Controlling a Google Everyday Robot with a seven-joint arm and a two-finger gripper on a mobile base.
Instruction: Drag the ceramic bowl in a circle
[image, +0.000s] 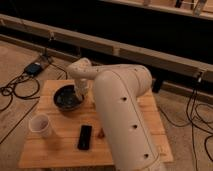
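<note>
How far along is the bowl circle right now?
Approach looks done: the claw is down at the ceramic bowl's right rim, at the wooden table's back-left. In hand: engaging the bowl for the drag. Left: the circle itself, as far as one view shows; nothing marks any arc traced.

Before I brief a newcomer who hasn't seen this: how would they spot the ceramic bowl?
Find the wooden table; on its far left part the gripper sits at a dish's right rim. That ceramic bowl is dark, round and shallow, wider than the white cup and unlike the flat black device.
</note>
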